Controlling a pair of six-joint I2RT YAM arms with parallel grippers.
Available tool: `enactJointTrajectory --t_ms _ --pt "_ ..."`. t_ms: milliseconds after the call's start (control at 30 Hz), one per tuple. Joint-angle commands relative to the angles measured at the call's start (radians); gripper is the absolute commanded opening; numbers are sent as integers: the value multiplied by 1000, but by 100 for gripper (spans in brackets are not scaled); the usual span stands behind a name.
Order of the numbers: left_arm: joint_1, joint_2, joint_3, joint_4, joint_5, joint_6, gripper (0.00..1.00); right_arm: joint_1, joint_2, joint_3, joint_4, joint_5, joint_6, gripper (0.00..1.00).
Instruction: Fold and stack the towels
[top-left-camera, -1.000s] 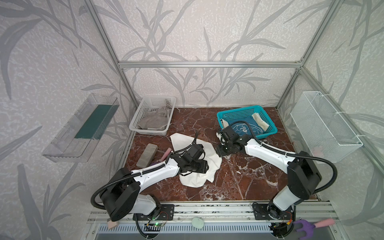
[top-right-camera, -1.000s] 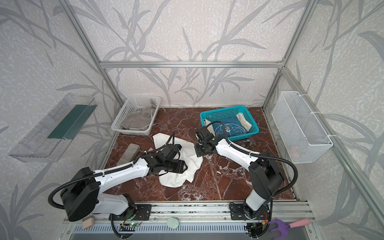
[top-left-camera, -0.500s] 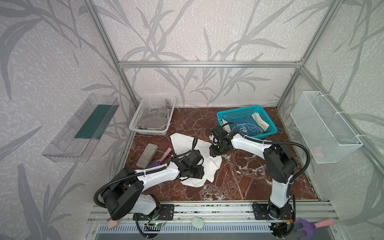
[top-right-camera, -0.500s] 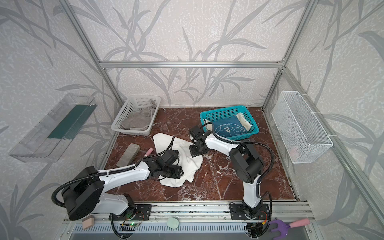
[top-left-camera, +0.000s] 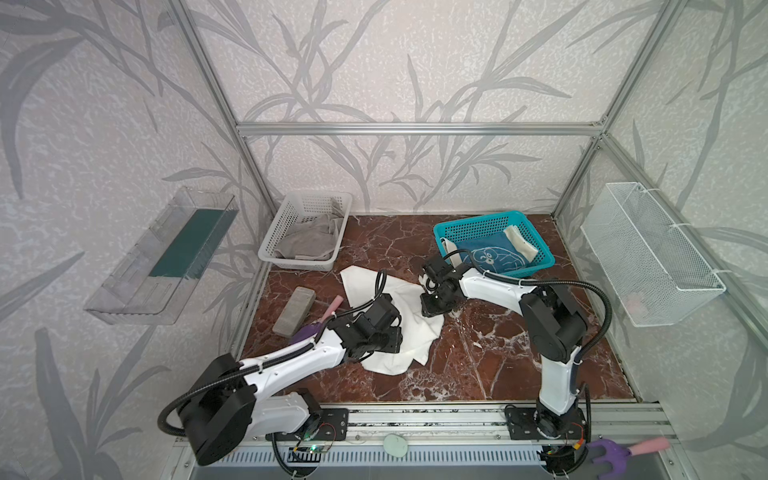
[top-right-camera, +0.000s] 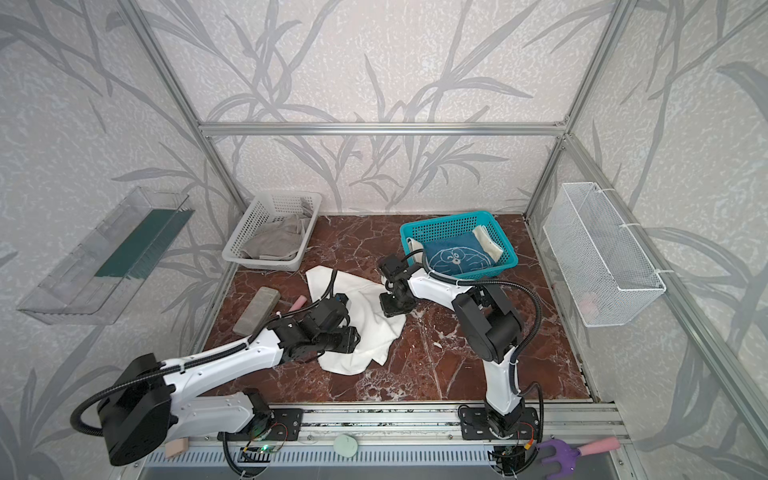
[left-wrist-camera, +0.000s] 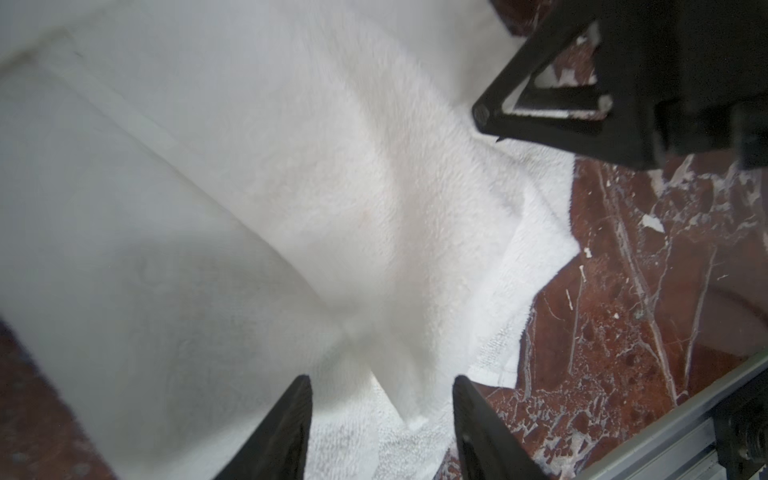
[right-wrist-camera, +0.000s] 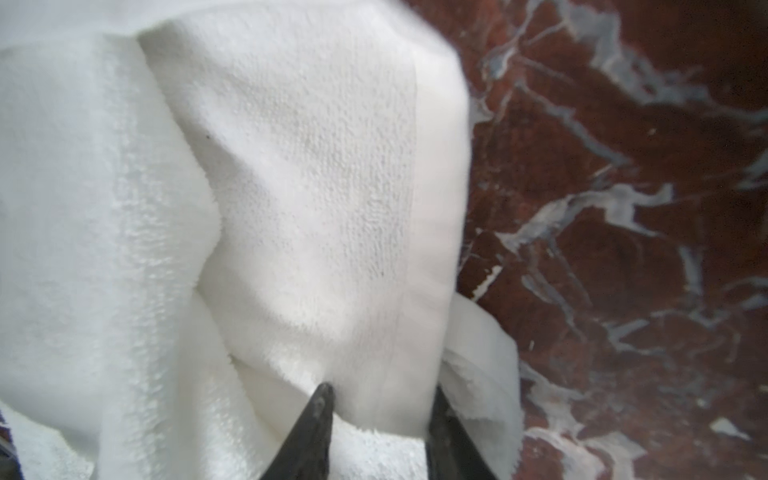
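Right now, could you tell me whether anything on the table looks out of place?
The white towel lies crumpled and skewed mid-table, not flat. A purple-and-pink tool lies partly under the left arm, beside a grey slab; neither belongs with towels.

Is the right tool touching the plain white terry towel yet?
Touching. The right wrist view shows the right tool straddling a raised fold of the plain white terry towel, with cloth pressed against both fingers.
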Motion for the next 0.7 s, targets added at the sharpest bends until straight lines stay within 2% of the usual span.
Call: enactJointTrajectory --t_ms 0,167,267,333,467,667 --pt "83 -119 44 -58 -138 20 59 -4 -21 26 -2 8 -8 28" --pt "363 -189 57 -84 -18 64 65 -17 -65 4 50 -6 -29 12" --pt "471 -167 62 -62 58 72 67 -19 -99 -7 64 14 -51 4" --pt "511 -130 58 -23 121 62 68 -20 -130 -21 75 29 -57 0" --pt "542 -30 51 66 234 6 67 -26 -188 -49 88 64 -80 0" --pt "585 64 23 133 208 -29 63 -38 -205 -67 91 68 -93 0"
